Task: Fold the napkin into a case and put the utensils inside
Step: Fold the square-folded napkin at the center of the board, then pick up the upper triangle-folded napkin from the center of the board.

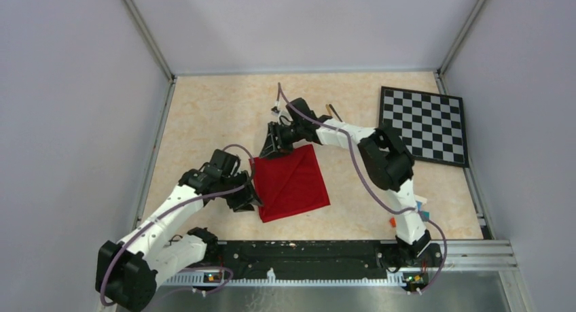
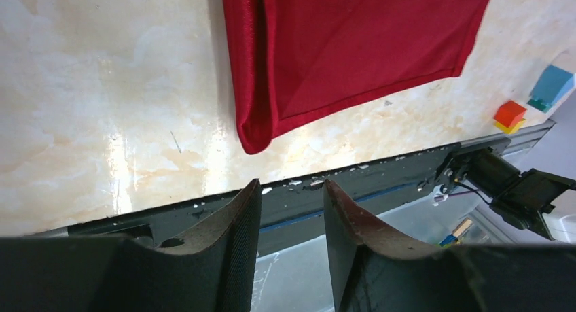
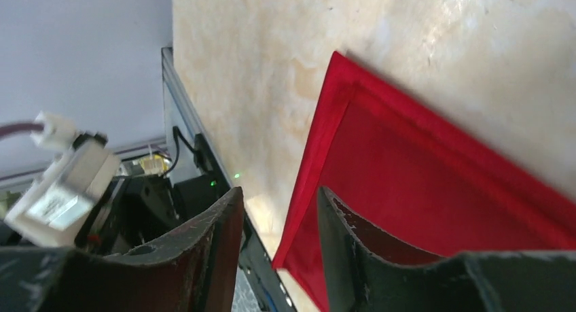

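The deep-red napkin point(image 1: 292, 183) lies flat on the table's middle, folded into a rough square with a doubled left edge. It also shows in the left wrist view point(image 2: 353, 47) and the right wrist view point(image 3: 421, 183). My left gripper point(image 1: 248, 198) is open and empty at the napkin's near-left corner; in its own view point(image 2: 292, 184) the cloth corner lies just beyond the fingertips. My right gripper point(image 1: 272, 143) is open and empty over the napkin's far-left corner, its jaws point(image 3: 280, 189) straddling the cloth's edge. A thin utensil handle point(image 1: 332, 111) shows behind the right arm; the rest is hidden.
A black-and-white checkered board point(image 1: 424, 125) lies at the back right. Small coloured blocks sit near the right arm's base point(image 1: 392, 221), seen as a red block point(image 2: 509, 113) and a blue one point(image 2: 551, 84). A black rail point(image 1: 306, 251) runs along the near edge.
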Robot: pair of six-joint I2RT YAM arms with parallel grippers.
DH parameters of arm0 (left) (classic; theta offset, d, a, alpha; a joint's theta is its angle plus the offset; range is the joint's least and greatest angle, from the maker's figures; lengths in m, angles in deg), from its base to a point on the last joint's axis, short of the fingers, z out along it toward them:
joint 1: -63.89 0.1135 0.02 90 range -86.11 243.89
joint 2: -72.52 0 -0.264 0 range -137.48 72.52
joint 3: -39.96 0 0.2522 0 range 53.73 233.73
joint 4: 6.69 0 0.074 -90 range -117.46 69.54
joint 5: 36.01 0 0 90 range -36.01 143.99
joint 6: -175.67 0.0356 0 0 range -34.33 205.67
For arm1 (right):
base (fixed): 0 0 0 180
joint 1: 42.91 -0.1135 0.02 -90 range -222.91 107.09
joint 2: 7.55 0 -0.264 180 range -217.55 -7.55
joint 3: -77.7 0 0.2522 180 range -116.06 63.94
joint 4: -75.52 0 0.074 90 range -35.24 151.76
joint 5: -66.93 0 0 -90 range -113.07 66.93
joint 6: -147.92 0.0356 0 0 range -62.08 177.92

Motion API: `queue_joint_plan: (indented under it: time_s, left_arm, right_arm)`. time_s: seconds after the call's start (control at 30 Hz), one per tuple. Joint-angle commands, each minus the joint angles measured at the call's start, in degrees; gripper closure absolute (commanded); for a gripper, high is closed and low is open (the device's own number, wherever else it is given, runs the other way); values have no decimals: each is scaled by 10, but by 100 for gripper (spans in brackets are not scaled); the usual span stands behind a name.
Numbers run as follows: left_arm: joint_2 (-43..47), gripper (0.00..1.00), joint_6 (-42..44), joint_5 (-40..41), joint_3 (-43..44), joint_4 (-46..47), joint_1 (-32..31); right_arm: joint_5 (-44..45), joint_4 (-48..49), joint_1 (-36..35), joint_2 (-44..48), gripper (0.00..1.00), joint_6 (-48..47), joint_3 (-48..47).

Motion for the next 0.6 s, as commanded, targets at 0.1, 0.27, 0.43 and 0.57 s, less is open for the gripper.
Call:
queue_joint_plan:
  time_s: [0.1,0.27,0.43,0.57]
  left_arm:
    - [12,48,36,12,73,44,-1]
    - [-114,55,81,10,131,162,11]
    - [-311,60,154,17,247,145,42]
    - [-388,67,176,-3,264,169,73]
  right_arm:
    - [-25,48,75,151,57,-44,151]
    - [-43,85,115,158,66,-47,211]
    - [-57,112,135,135,69,-54,219]
    - [-70,130,142,111,75,-47,213]
